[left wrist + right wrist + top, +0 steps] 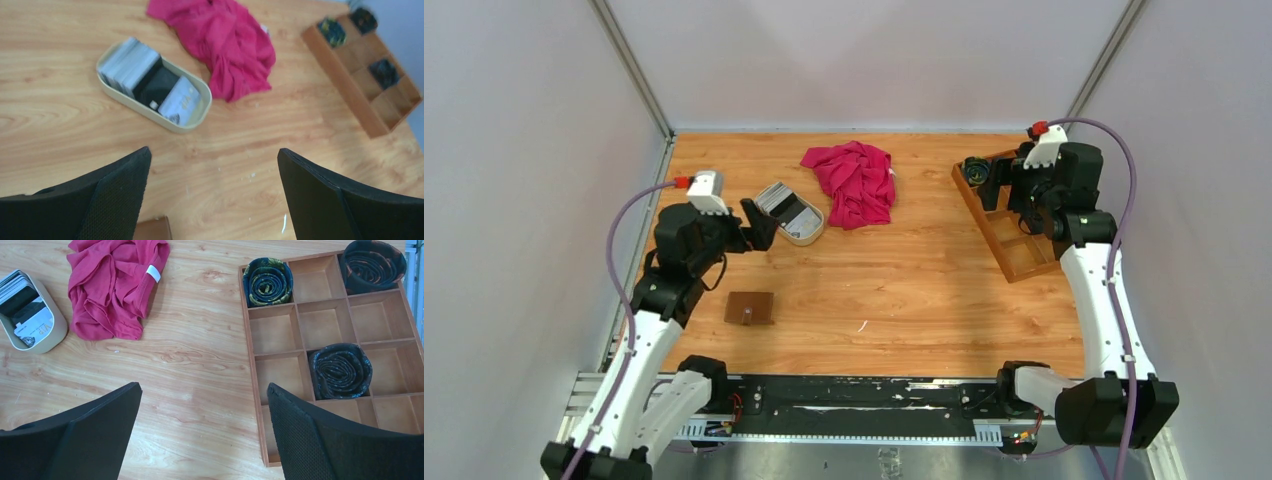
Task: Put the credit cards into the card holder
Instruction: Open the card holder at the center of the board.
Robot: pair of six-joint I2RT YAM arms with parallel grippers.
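The credit cards (784, 207), grey, white and dark, lie stacked in a beige oval dish (809, 238); they also show in the left wrist view (150, 85) and the right wrist view (25, 310). The card holder (750, 307), a closed brown leather wallet with a snap tab, lies flat near the left arm; its corner shows in the left wrist view (152, 230). My left gripper (759, 225) is open and empty, raised just left of the dish. My right gripper (1014, 185) is open and empty above the wooden tray.
A crumpled pink cloth (854, 180) lies at the back middle, right of the dish. A wooden compartment tray (1014, 262) with rolled dark ties (340, 370) stands at the right. Walls enclose the table on three sides.
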